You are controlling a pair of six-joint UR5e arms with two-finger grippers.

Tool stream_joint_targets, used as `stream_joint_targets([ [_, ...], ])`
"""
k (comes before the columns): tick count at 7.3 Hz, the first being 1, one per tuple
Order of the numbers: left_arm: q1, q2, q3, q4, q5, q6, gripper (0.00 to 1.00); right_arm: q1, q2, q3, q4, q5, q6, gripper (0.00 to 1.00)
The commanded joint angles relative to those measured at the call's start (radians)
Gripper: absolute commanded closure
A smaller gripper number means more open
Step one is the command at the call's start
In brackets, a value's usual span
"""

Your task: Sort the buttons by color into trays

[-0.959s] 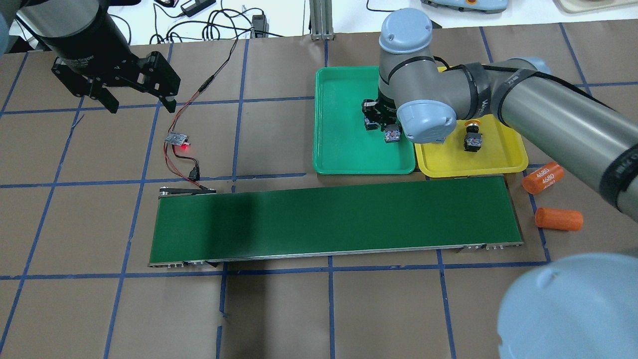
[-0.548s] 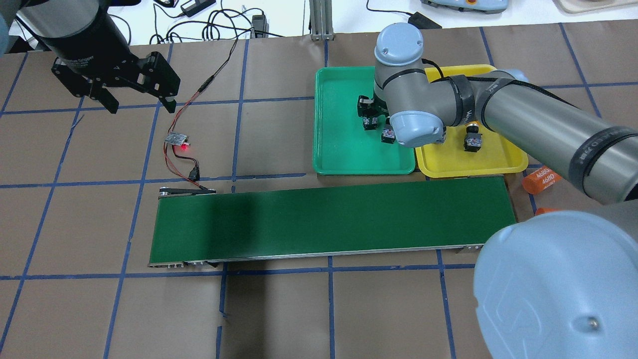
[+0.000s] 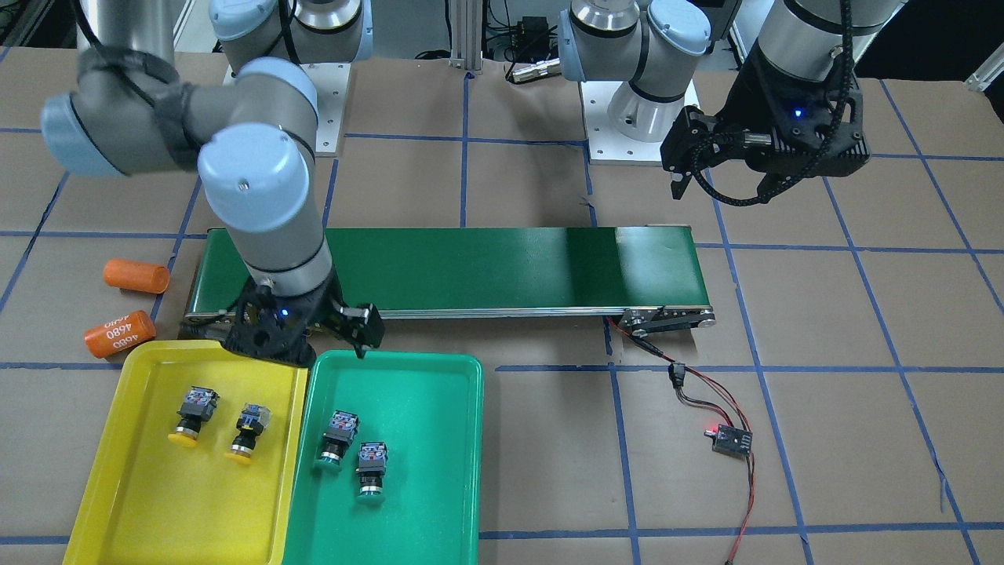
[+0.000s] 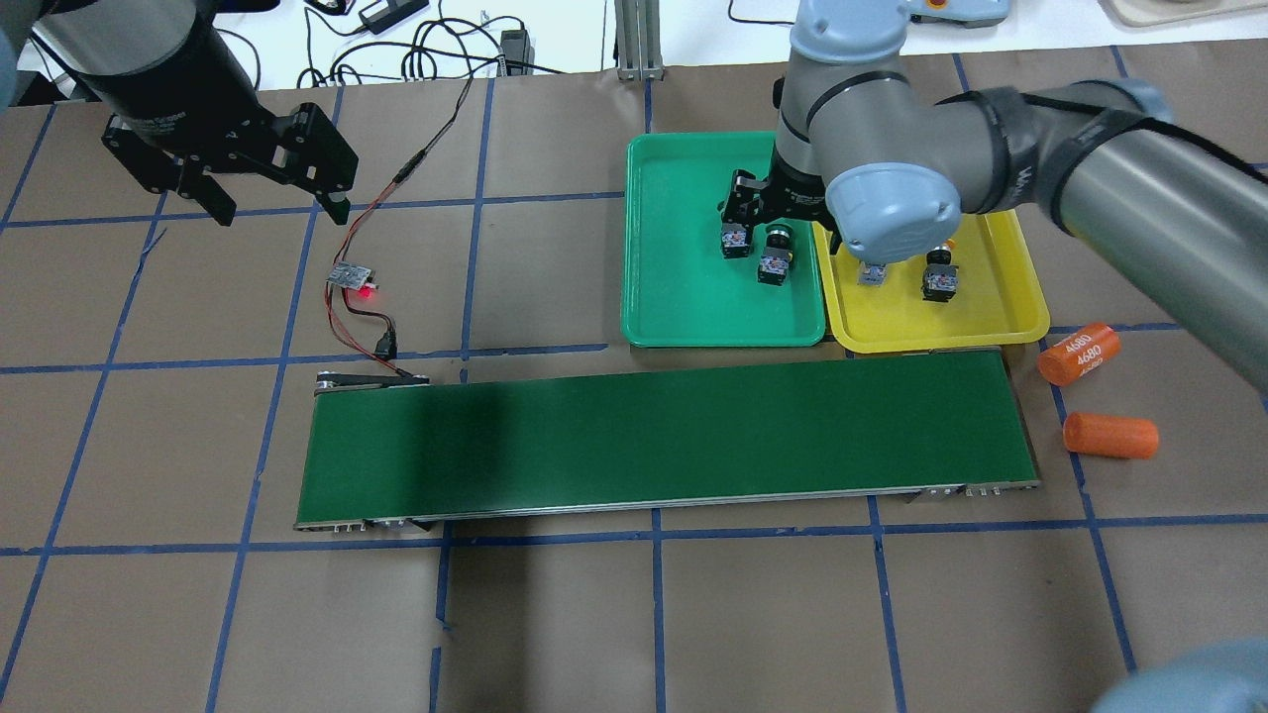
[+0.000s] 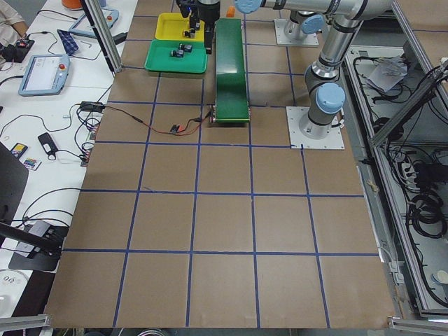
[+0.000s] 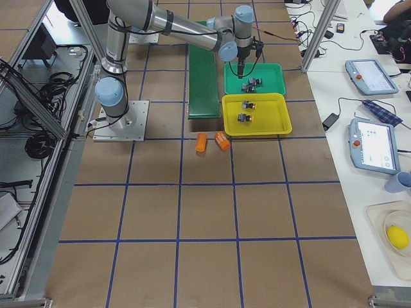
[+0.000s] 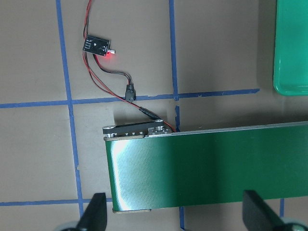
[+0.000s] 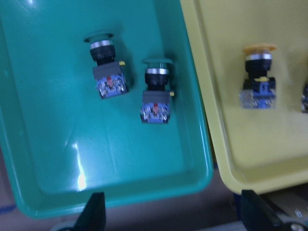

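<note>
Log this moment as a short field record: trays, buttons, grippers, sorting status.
green tray: two green buttons inside
yellow tray: two yellow buttons inside
right gripper: open, empty, above the trays' edge by the belt
left gripper: open, empty, near the belt's opposite end
sorting: all four buttons match their trays

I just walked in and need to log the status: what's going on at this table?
The job is sorting push-buttons by color, and it looks done. Both green buttons lie in the green tray, and both yellow buttons lie in the yellow tray. The right gripper hovers open above the trays, holding nothing. The left gripper hangs open far from the trays and also holds nothing.
</note>
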Motion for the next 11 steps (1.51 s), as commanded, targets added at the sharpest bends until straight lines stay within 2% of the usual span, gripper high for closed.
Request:
stream_joint_targets([
  [1, 0.001, -0.001, 0.000, 0.000, 0.000, 0.000, 0.00, -0.102, -0.273, 0.020, 0.419, 0.001, -0.109, 0.00],
  [2, -0.001, -0.001, 0.001, 0.000, 0.000, 0.000, 0.00, -0.142, -0.318, 0.047, 0.460, 0.014, -0.174, 0.00],
  [4, -0.001, -0.001, 0.002, 0.000, 0.000, 0.000, 0.00, -0.142, -0.350, 0.090, 0.448, 0.017, -0.186, 0.00],
  [6, -0.001, -0.001, 0.002, 0.006, 0.000, 0.000, 0.00, -0.141, -0.378, 0.095, 0.366, 0.014, -0.176, 0.00],
  [11, -0.001, -0.001, 0.000, 0.006, 0.000, -0.002, 0.00, -0.141, -0.406, 0.100, 0.370, 0.014, -0.241, 0.00],
])
